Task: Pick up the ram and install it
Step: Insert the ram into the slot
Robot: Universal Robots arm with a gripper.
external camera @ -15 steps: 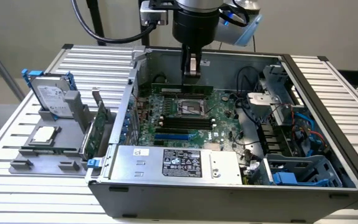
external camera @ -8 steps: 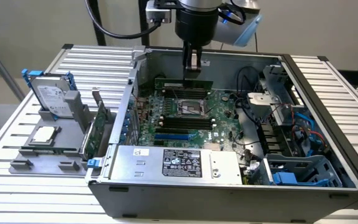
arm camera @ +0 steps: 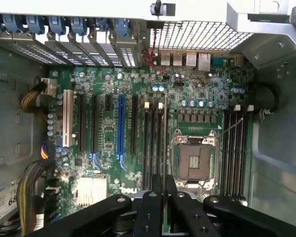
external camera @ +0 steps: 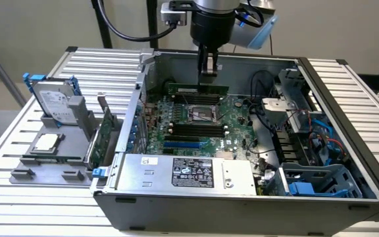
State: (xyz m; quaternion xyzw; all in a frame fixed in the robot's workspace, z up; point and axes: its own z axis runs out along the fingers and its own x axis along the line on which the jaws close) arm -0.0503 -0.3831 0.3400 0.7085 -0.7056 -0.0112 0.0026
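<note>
— One question first: what does our hand (external camera: 208, 74) hold?
— We see it closed tight on the ram (external camera: 197, 89), pinching the stick's upper edge and carrying it level.
— Where is the ram?
— Inside the open computer case (external camera: 176, 207), over the motherboard (external camera: 237, 114), beside the processor socket (external camera: 201, 113). We cannot tell whether it touches a slot.

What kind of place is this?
Probably a robot workbench for assembling computers: an open computer case on a slatted metal table, the gripper holding the ram above its motherboard, and a hard drive standing beside it.
</note>
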